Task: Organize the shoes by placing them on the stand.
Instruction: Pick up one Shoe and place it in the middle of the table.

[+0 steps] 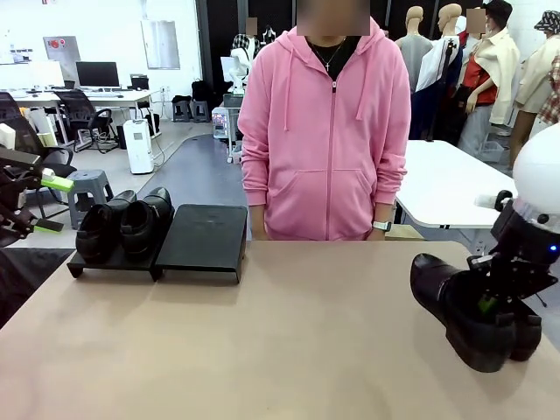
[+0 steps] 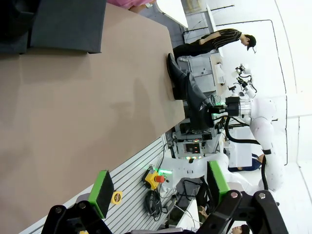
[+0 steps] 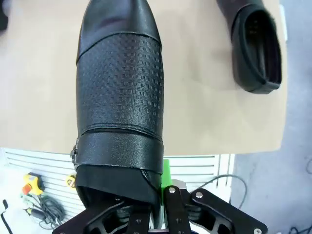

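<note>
Your right gripper [image 1: 487, 306] pinches a shoe [image 1: 451, 302] by its collar
Arm low at the table [image 1: 306, 341]'s right edge; your left gripper [image 2: 158, 187] hangs spread wide by the left edge

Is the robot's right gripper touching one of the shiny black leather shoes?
Touching. The right wrist view shows the black, green-padded right gripper shut on the side rim of a glossy black leather slip-on shoe, with no gap.

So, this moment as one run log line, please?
right fingers: shut on shoe; left fingers: open; stand: holds two shoes; fourth shoe: on table
</note>
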